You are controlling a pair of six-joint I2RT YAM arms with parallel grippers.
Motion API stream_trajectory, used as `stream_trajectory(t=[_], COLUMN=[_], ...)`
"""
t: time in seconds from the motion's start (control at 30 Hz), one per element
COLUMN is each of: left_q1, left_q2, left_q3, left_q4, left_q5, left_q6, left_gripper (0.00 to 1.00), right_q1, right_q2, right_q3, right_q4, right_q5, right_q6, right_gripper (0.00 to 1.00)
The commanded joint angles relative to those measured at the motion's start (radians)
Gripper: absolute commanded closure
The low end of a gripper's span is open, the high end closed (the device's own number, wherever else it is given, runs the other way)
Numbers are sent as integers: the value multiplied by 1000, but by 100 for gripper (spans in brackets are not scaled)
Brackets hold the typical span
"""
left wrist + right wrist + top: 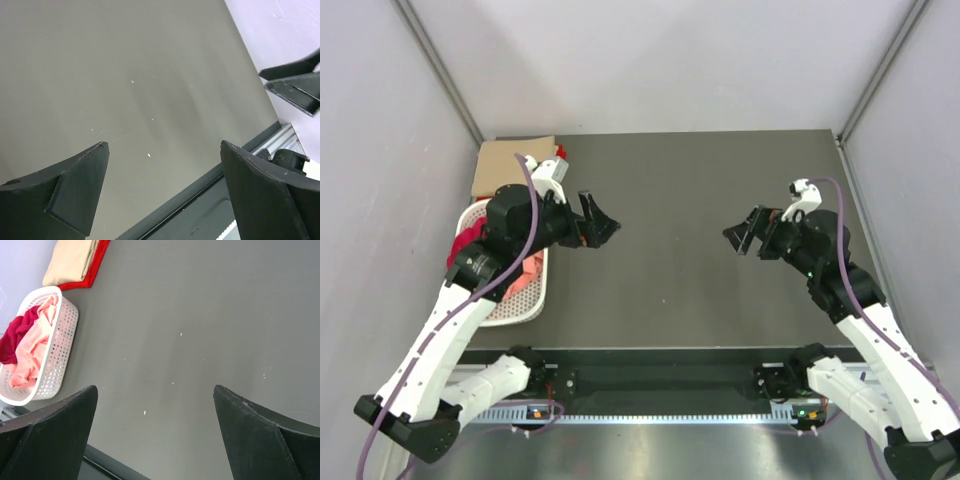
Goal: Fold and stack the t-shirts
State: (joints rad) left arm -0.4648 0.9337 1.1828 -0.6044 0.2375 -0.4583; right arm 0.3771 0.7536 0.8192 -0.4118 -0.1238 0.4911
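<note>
Both arms hover over the bare table (670, 190). The left gripper (603, 226) is mid-left, fingers spread wide with nothing between them. The right gripper (738, 238) mirrors it mid-right, also wide apart and empty. They face each other, well apart.

Where the shirts are:
- A tan shirt (72, 260) lies folded on a red shirt (97, 265) at the far-left corner. We take that as the stack so far.
- The white basket (64, 352) sits near the stack on its near side and holds two unfolded shirts. The salmon pink shirt (32, 347) is draped toward the table side. The crimson shirt (14, 337) is bunched at the outer wall.

We read the step in hand as fetching the next shirt from the basket. The left arm is the one right over it.

How we'd do it well:
- Go for the salmon pink shirt, since it lies highest and nearest the rim.
- Come in from above and pinch a single fold.
- We can't tell how tangled the two shirts are, so lift slowly and watch whether the crimson shirt tags along.
- Keep the fingertips off the mesh. The basket looks light and would likely drag if snagged.
- Lay the shirt mid-table between the grippers, and let the right gripper take the opposite edge to spread it flat before any fold.
- Work well clear of the stack so we don't nudge it.
</note>
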Motion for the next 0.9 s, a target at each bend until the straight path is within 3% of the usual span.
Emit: stream_trajectory(t=[0.0,0.2,0.3,0.4,0.47,0.53,0.63,0.73,0.87], left_q1=[0,0,18,130,279,441,595,624,623], left_q2=[20,108,190,272,289,301,294,295,318], left_q3=[50,100,172,256,265,229,118,14,-6], left_q4=[8,-72,-181,-288,-297,-298,-246,-221,-244], left_q5=[-44,-190,-346,-451,-492,-494,-426,-472,-627], left_q6=[-10,-48,-98,-134,-166,-241,-359,-482,-499], left_gripper=[3,3,2,2,1,1,3,8,12], right_q1=[9,9,9,9,11,11,9,9,9], right_q2=[-19,-23,-28,-33,-31,-25,0,29,43], right_q3=[38,47,49,35,24,17,15,20,35], right_q4=[34,33,39,59,71,74,79,76,53], right_q5=[16,16,16,3,-5,-11,-20,-46,-53], right_q6=[-2,-6,-3,-2,3,1,10,4,-11], right_gripper=[0,0,0,0,0,0,0,0,0])
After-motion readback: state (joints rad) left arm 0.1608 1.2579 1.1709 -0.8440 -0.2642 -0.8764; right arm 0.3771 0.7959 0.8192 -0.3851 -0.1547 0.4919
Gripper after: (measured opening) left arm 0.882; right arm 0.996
